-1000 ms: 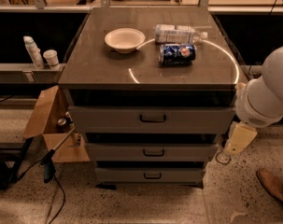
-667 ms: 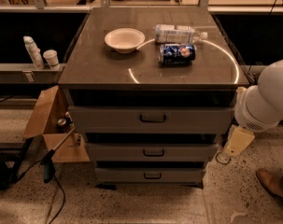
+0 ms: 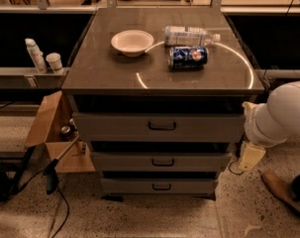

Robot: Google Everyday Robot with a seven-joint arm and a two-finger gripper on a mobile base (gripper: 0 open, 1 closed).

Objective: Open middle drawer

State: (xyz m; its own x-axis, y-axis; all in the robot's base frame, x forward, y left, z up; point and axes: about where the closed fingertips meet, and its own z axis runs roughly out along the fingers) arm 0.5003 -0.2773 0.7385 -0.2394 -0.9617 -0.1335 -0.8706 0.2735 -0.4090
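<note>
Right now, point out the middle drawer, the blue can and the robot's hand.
middle drawer (image 3: pixel 163 161): camera view, on its dark bar handle.
blue can (image 3: pixel 188 56): camera view, on its blue side.
hand (image 3: pixel 251 156): camera view, right of the cabinet, on its pale end.

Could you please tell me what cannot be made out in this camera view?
All in the camera view:
The gripper: low beside the right end of the middle drawer; the arm's white shell covers its upper part.
Middle drawer's inside: hidden behind its front.
Arm: cut off by the right edge.
The cardboard box: contents dark, behind its flap.

White bulbous arm (image 3: pixel 283 114), cream hand (image 3: pixel 251 155) beneath
</note>
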